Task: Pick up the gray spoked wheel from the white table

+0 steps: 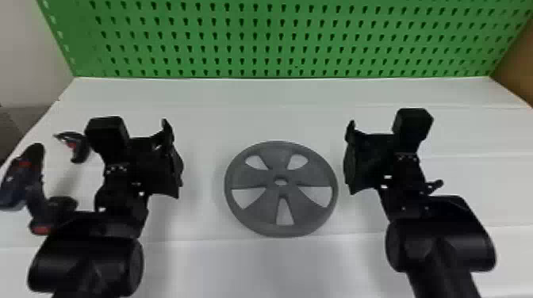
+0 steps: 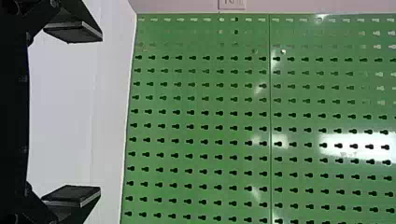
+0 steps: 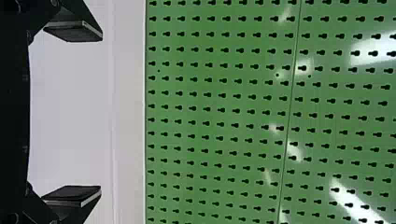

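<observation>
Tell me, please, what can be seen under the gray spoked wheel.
Through the gaps between the spokes of the gray wheel, and through its center hole, the white table shows. Whatever is beneath the wheel's solid spokes and rim is covered.

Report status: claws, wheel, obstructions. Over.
Left claw, right claw open, empty. Wheel flat on table between them, unheld. Black-and-red items far left, likely clear.
</observation>
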{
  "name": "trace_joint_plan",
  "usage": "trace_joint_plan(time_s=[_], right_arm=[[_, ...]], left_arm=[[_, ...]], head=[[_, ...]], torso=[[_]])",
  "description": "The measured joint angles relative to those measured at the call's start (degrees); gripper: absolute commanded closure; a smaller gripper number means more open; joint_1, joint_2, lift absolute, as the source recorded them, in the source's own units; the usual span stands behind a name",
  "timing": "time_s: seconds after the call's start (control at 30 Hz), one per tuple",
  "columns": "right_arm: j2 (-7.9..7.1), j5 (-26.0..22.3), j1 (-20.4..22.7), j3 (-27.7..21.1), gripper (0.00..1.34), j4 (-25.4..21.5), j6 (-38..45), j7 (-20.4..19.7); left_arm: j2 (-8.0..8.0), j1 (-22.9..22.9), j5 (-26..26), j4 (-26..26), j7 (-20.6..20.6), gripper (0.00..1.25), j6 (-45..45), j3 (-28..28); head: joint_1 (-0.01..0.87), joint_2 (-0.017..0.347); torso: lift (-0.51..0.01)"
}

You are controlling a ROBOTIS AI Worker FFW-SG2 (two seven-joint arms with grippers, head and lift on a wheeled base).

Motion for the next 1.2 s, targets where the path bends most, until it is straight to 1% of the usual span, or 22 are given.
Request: trace_joint_plan(time_s=[0.2,0.47,0.57,0.67,0.73,0.93,1.1,1.2], right_arm=[[0.00,-0.4,-0.6,0.1,0.14,-0.7,2.1,0.0],[-0.09,-1.4,-2.9,0.4,0.14,-2.6,11.1,-0.1],[-0.19,-2.4,-3.8,0.7,0.14,-3.4,14.0,-1.6],[-0.49,-3.4,-4.8,1.4,0.14,-4.2,17.0,-3.8],[-0.94,-3.6,-5.8,2.2,0.14,-5.0,19.4,-4.6],[-1.93,-4.9,-8.1,2.8,0.14,-6.3,25.2,-4.5],[-2.34,-6.2,-10.8,2.0,0.14,-7.7,32.9,-4.6],[-2.86,-7.3,-12.7,1.5,0.14,-8.5,38.1,-4.6]], left_arm=[[0.00,-0.1,0.0,0.0,0.0,0.13,0.0,0.0],[0.00,-0.1,0.0,0.0,0.0,0.13,0.0,0.1],[0.00,-0.1,0.0,0.0,-0.1,0.13,0.0,0.1],[0.00,-0.1,0.0,0.0,0.0,0.13,0.0,0.1],[0.00,-0.1,0.0,0.0,0.0,0.13,0.0,0.1],[0.00,0.0,0.0,0.0,0.0,0.13,0.0,0.2],[0.00,0.1,0.0,0.0,0.0,0.13,0.0,0.2],[0.00,0.1,0.0,0.0,0.0,0.13,0.0,0.2]], head=[[0.765,0.002],[0.765,0.002],[0.765,0.002],[0.765,0.002],[0.765,0.002],[0.765,0.002],[0.765,0.002],[0.765,0.002]], torso=[[-0.096],[-0.096],[-0.096],[-0.096],[-0.096],[-0.096],[-0.096],[-0.096]])
